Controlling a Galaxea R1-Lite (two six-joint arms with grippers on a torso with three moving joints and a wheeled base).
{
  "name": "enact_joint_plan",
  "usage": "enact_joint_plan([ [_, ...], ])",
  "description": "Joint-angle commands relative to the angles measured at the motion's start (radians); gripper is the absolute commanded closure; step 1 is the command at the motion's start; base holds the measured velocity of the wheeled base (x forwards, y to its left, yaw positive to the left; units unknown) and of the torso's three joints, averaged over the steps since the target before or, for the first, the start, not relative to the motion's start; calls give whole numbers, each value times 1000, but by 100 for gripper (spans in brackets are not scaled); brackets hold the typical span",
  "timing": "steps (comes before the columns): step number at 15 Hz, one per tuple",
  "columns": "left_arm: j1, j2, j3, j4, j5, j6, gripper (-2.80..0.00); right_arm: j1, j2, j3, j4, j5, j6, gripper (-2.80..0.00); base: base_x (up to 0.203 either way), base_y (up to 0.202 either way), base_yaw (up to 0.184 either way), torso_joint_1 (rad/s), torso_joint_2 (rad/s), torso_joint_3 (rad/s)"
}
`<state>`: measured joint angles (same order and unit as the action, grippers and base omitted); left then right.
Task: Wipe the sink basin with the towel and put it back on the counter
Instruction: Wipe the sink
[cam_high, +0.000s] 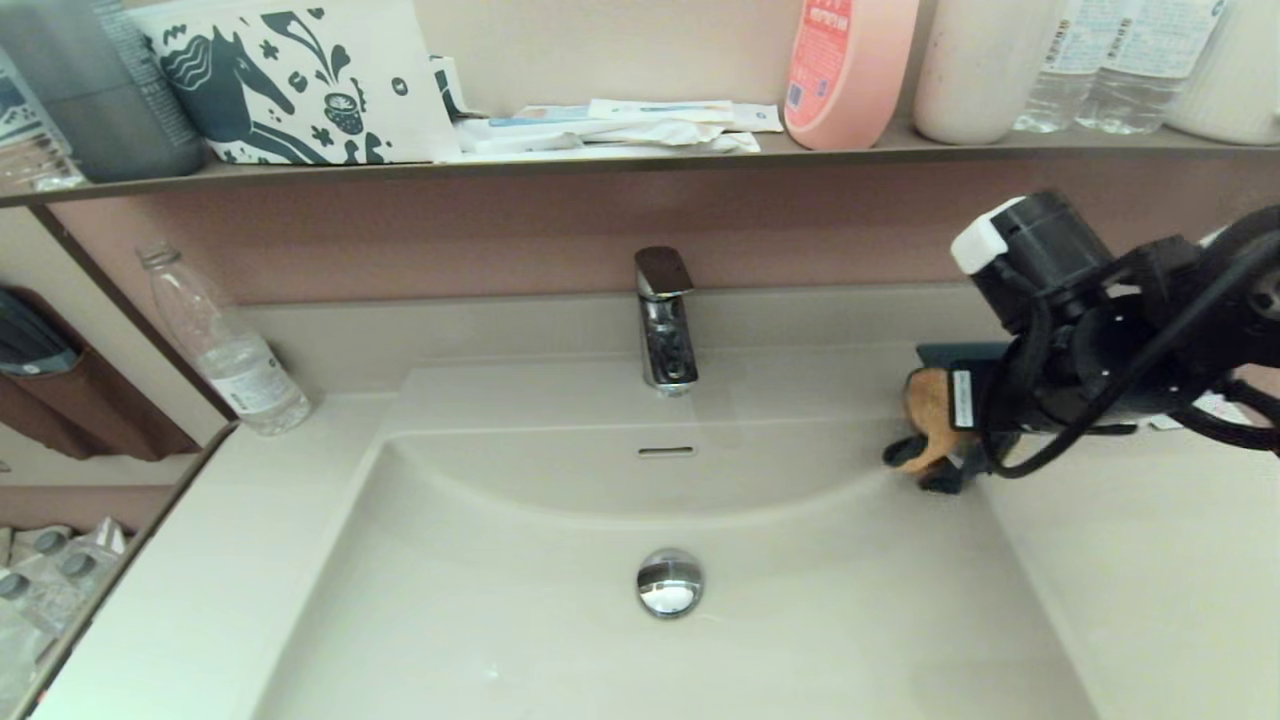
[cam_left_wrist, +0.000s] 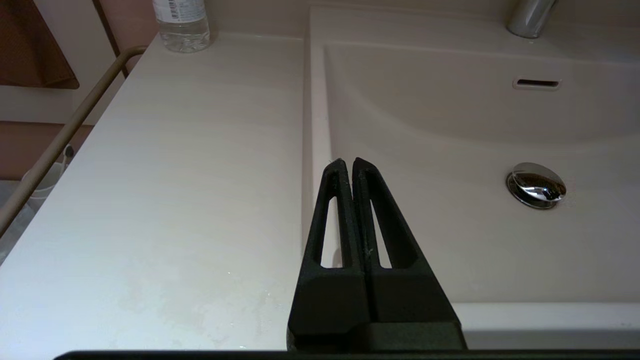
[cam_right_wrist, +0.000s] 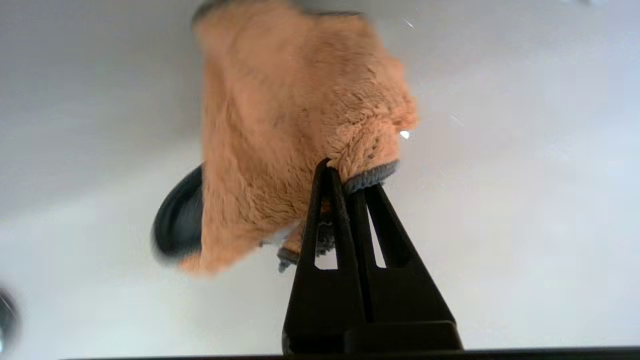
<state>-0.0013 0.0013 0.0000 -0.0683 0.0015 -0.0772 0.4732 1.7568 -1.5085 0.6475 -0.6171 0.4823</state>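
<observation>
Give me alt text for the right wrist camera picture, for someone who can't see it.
The right gripper is shut on the grey-trimmed edge of the towel, an orange-tan fluffy cloth that hangs bunched below the black fingers. Behind it is a smooth, blurred beige surface, and a dark rounded shape shows at one edge of the cloth.

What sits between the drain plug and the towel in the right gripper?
Nothing: in the head view only bare sink basin slope separates the drain plug from the towel clamped in the right gripper.

Soft even light (right wrist view motion-blurred).
</observation>
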Motion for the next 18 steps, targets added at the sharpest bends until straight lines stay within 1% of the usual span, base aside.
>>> enact_joint_plan([
  [1, 0, 0, 0, -1, 0, -1, 0, -3, -102, -2, 87, -4, 4, 0, 0, 0, 0, 0, 0, 0],
  [5, 0, 0, 0, -1, 0, -1, 0, -36, -275, -13, 233, -11, -5, 0, 0, 0, 0, 0, 0, 0],
  [6, 0, 0, 0, -1, 0, -1, 0, -67, -319, -13, 278, -12, -19, 0, 0, 0, 0, 0, 0, 0],
  [7, 0, 0, 0, -1, 0, -1, 0, -121, -341, -13, 311, -12, -35, 0, 0, 0, 0, 0, 0, 0],
  [10, 0, 0, 0, -1, 0, -1, 0, -341, -375, 5, 402, -8, -104, 0, 0, 0, 0, 0, 0, 0],
  [13, 0, 0, 0, -1, 0, -1, 0, -538, -384, 65, 451, 4, -172, 0, 0, 0, 0, 0, 0, 0],
  [15, 0, 0, 0, -1, 0, -1, 0, -640, -375, 138, 457, 8, -241, 0, 0, 0, 0, 0, 0, 0],
  [16, 0, 0, 0, -1, 0, -1, 0, -673, -358, 174, 453, 8, -263, 0, 0, 0, 0, 0, 0, 0],
  [18, 0, 0, 0, -1, 0, -1, 0, -729, -299, 212, 402, 12, -253, 0, 0, 0, 0, 0, 0, 0],
])
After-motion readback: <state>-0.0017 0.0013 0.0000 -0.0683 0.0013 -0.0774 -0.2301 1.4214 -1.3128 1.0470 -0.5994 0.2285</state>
